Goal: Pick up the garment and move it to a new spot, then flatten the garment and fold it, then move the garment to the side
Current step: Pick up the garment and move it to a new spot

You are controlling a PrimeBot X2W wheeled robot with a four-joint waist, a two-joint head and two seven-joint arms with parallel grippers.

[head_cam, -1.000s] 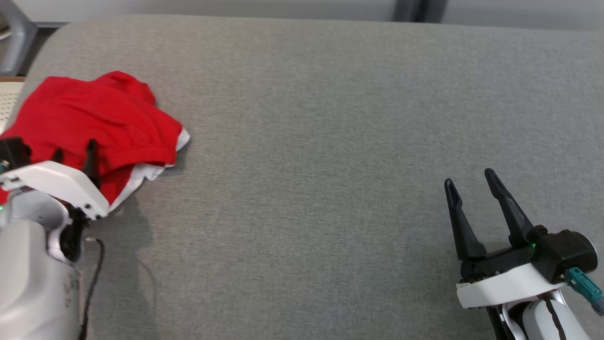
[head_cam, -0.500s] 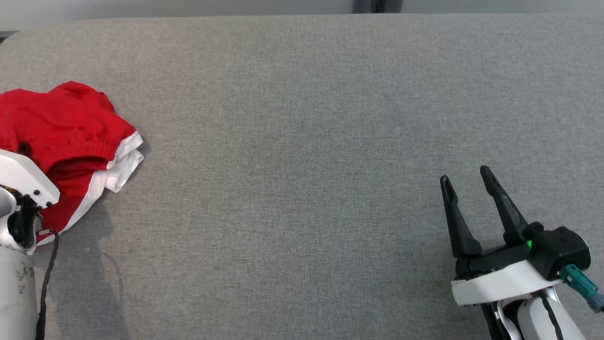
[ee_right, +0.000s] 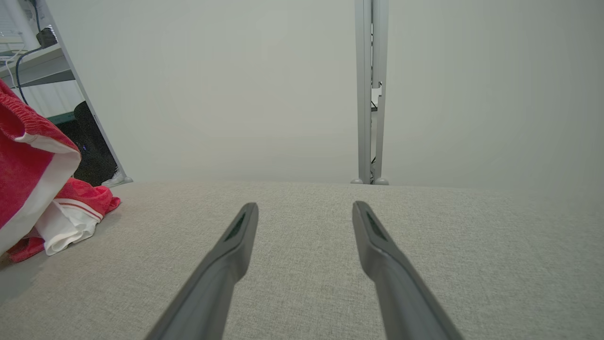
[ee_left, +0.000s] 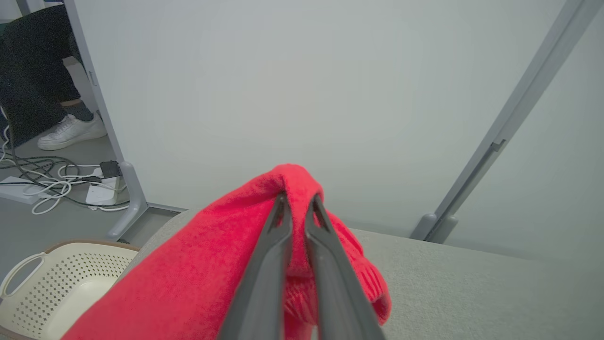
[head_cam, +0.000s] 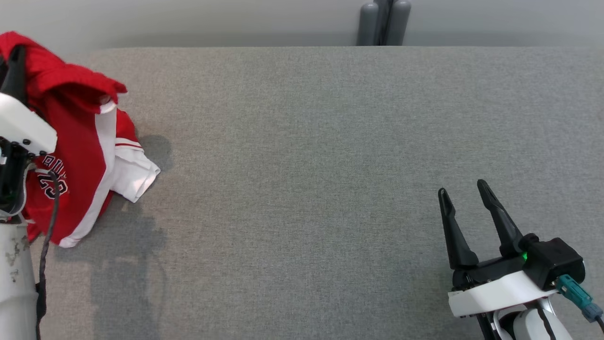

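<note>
The garment (head_cam: 85, 156) is red with white side panels and dark lettering. It hangs at the far left of the grey surface (head_cam: 306, 165), its lower part still resting there. My left gripper (ee_left: 298, 208) is shut on a fold of the red cloth (ee_left: 203, 264) near its top; in the head view one dark finger (head_cam: 16, 71) shows beside the raised fabric. In the right wrist view the garment (ee_right: 33, 189) hangs at the left edge. My right gripper (head_cam: 465, 200) stands open at the lower right with nothing between its fingers (ee_right: 236, 236).
A cream perforated basket (ee_left: 52, 278) stands off the surface's left end. Cables and a power strip (ee_left: 56, 184) lie on the floor there, near a person's white shoe (ee_left: 71, 132). Grey partition posts (head_cam: 384, 21) rise behind the far edge.
My left gripper closed on the red garment and lifted it, so it now hangs and shows its lettering. The head camera has shifted. The right gripper stayed open in place.
</note>
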